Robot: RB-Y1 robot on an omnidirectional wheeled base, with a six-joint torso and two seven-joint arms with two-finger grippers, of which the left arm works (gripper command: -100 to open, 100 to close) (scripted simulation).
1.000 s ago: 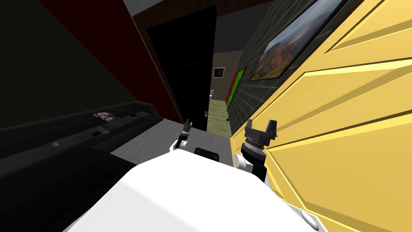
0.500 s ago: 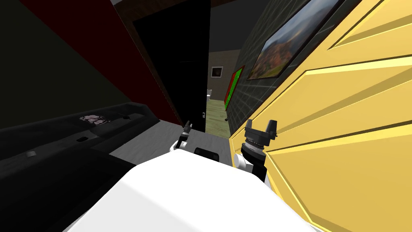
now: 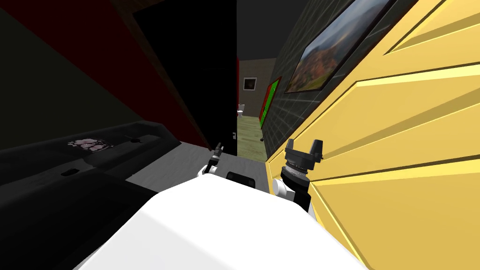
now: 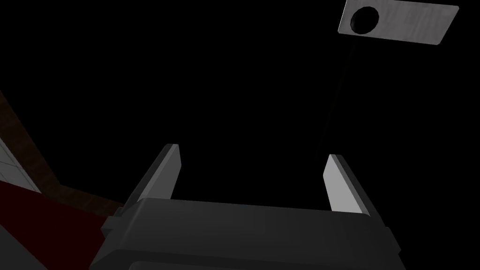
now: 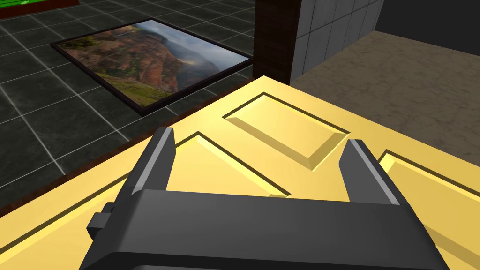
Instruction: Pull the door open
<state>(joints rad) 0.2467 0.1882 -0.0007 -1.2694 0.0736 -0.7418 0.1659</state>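
1. Since a second ago the head view has slid leftward, which is my own move. The pink patterned item point(image 3: 86, 144) on the dark desk point(image 3: 37, 154) has shifted most, and more of the far room shows past the black door point(image 3: 206, 84).
2. Both arms sit at the same spots in the head view as before.
3. The yellow door point(image 3: 398, 140), with raised panels, stands close on the right. It runs nearward from the dark tiled wall that carries a landscape picture point(image 3: 328, 51) and, farther off, a green door point(image 3: 267, 101).
4. The right gripper point(image 3: 303, 144) is just beside the yellow door, its jaws spread wide with nothing between them.
5. Its wrist view looks along the yellow door point(image 5: 290, 126) to a brown frame point(image 5: 274, 37) and the landscape picture point(image 5: 154, 65).
6. The left gripper point(image 3: 218, 146) points at the black door, jaws likewise apart and empty.
7. Beyond the left gripper point(image 4: 253, 154) is a flat black surface with a grey plate point(image 4: 398, 21) that has a round hole.
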